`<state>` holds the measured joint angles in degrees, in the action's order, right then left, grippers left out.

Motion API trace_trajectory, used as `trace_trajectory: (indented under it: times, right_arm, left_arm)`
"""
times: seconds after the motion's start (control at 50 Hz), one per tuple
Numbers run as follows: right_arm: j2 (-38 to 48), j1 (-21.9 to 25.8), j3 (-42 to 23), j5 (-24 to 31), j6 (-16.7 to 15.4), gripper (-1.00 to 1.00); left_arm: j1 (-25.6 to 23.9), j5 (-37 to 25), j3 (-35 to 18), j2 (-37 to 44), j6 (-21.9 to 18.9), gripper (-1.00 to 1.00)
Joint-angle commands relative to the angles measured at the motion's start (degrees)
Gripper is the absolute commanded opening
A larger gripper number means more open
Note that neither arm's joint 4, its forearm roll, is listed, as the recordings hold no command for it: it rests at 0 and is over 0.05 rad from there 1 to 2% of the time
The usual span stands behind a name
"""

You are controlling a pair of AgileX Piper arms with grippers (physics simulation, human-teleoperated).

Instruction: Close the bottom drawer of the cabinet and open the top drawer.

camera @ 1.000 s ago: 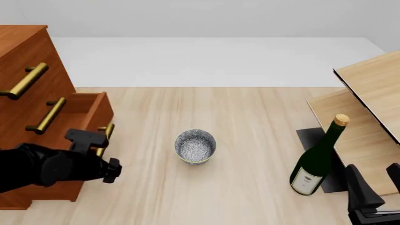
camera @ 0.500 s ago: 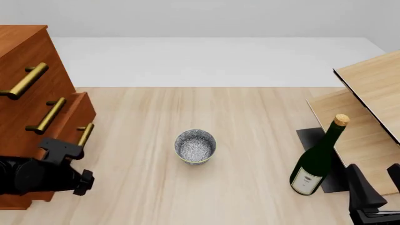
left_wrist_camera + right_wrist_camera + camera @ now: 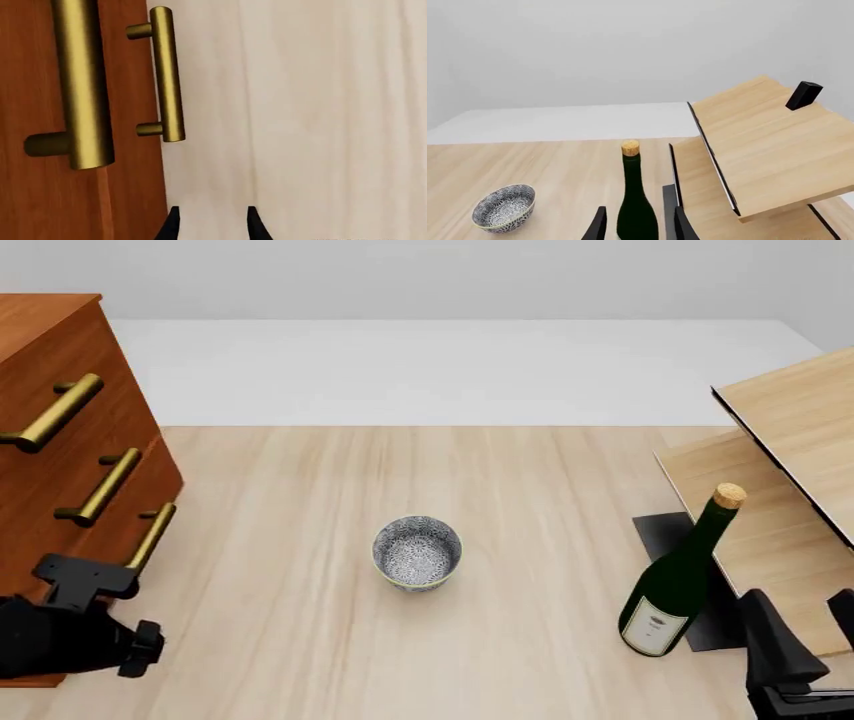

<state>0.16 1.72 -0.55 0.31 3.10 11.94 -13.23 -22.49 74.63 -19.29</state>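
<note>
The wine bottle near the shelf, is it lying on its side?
No. In the front view the wine bottle stands upright on the table, its cork at the top, beside the pale shelf unit.

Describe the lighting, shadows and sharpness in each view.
Front view: flat, even light, only a faint shadow under the bowl, all sharp. Left wrist view: soft sheen along the cabinet's brass handles, no blur. Right wrist view: the bottle stays crisp against the pale wooden tabletop.
</note>
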Motion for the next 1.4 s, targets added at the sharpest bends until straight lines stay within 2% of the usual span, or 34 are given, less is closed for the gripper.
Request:
trace_trajectory:
  times: [0.02,0.28,0.52,0.6,0.64,0.96,1.16,1.18,1.24,1.26,1.28,1.4]
  right_arm:
    - [0.0,0.1,0.0,0.0,0.1,1.0]
    - [0.0,0.0,0.0,0.0,0.1,1.0]
    - [-0.1,-0.1,-0.1,0.0,0.1,1.0]
    - [-0.1,-0.1,-0.1,0.0,0.1,1.0]
    - [-0.1,0.0,-0.1,-0.1,0.0,1.0]
    - [0.0,-0.5,-0.2,-0.2,0.3,1.0]
    - [0.0,-0.4,-0.2,-0.2,0.3,1.0]
    - [0.1,-0.4,-0.2,-0.3,0.3,1.0]
    - [0.1,-0.5,-0.1,-0.4,0.3,1.0]
    - [0.1,-0.5,-0.1,-0.4,0.3,1.0]
    - [0.1,-0.5,-0.2,-0.3,0.4,1.0]
    - [0.0,-0.6,-0.2,-0.3,0.5,1.0]
  left_arm:
    - [3.4,-0.2,0.9,-2.0,-3.0,1.0]
    - [2.4,0.0,0.1,-1.8,-2.9,1.0]
    - [0.5,-1.9,-2.9,-2.9,-1.9,1.0]
    - [-2.9,-2.6,-4.6,-1.8,0.6,1.0]
    - [-5.7,-3.5,-6.4,-0.7,3.6,1.0]
    - [-15.4,-5.4,-11.8,2.8,12.8,1.0]
    - [-18.9,-7.0,-14.5,2.9,15.2,1.0]
    - [-20.4,-7.3,-15.1,3.0,16.1,1.0]
    - [-21.0,-7.6,-15.6,2.3,15.0,1.0]
    - [-23.0,-8.3,-16.9,1.9,15.9,1.0]
    - [-22.2,-9.0,-17.4,1.4,15.0,1.0]
    - [-24.4,-10.6,-19.9,0.7,15.3,1.0]
